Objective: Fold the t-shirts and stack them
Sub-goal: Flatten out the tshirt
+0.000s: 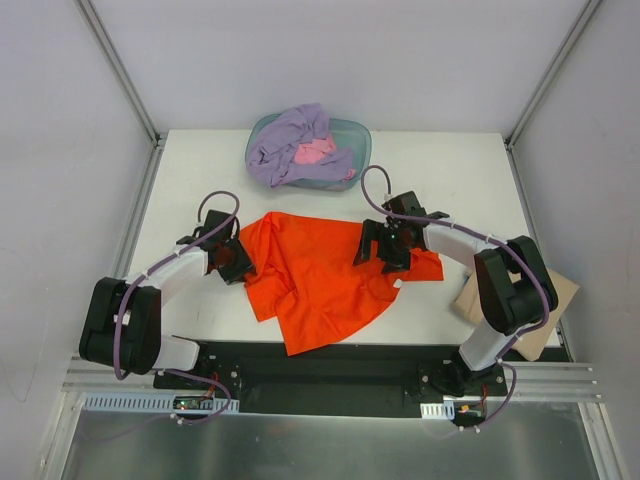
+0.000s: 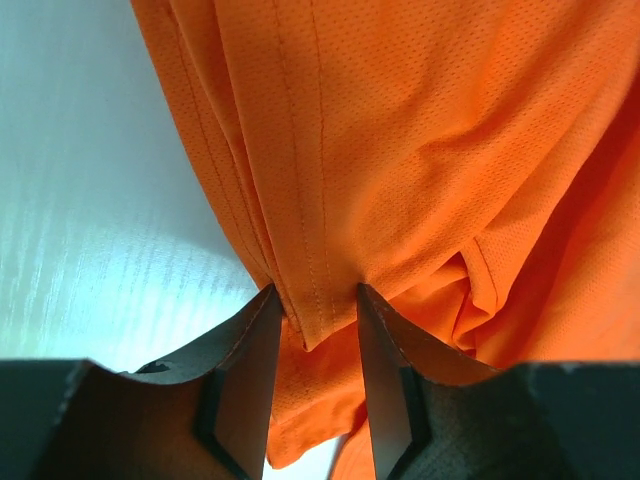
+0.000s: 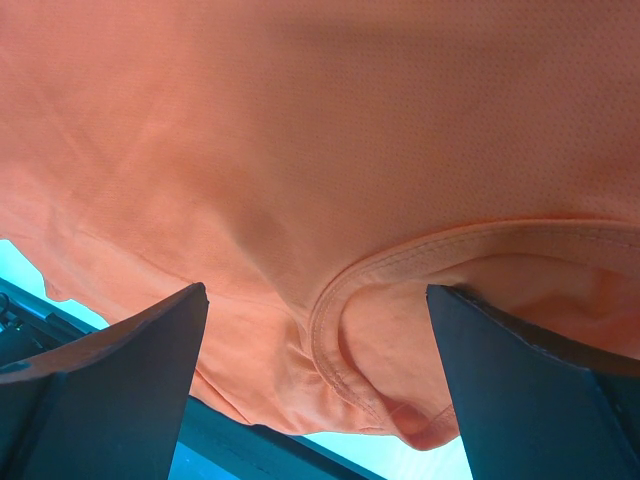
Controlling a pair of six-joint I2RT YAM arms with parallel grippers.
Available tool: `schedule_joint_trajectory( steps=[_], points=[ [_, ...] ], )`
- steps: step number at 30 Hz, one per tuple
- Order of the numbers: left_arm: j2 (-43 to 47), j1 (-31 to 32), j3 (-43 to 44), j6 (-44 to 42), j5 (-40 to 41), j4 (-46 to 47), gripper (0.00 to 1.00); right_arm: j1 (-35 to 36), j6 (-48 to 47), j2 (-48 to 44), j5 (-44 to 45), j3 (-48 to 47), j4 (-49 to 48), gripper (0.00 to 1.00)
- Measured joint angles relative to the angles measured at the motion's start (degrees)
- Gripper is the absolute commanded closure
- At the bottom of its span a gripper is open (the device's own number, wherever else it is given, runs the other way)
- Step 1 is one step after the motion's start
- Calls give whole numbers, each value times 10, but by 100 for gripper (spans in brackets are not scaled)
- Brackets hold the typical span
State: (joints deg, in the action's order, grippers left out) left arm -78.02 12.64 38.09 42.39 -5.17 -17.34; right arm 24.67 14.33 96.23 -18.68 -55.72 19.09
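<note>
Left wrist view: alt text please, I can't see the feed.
The left gripper straddles a stitched fold of the orange t-shirt, jaws narrowly apart on either side of it. White table shows at left.

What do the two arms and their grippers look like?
The left arm and right arm each have white links and bulky black joints. A purple cable loops along each. The left gripper and right gripper are black, with dark, flat, tapering fingers. No markings are legible.

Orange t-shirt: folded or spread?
Spread, not folded: the orange t-shirt lies open and rumpled across the table, edges uneven, no tidy fold.
</note>
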Motion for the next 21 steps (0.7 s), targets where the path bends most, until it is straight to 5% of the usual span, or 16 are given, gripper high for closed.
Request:
schedule_joint_trajectory(
  steps=[21],
  points=[
    [66,0,19,-11,26,-46,62,0,-9,-4,22,0,8,3]
  ],
)
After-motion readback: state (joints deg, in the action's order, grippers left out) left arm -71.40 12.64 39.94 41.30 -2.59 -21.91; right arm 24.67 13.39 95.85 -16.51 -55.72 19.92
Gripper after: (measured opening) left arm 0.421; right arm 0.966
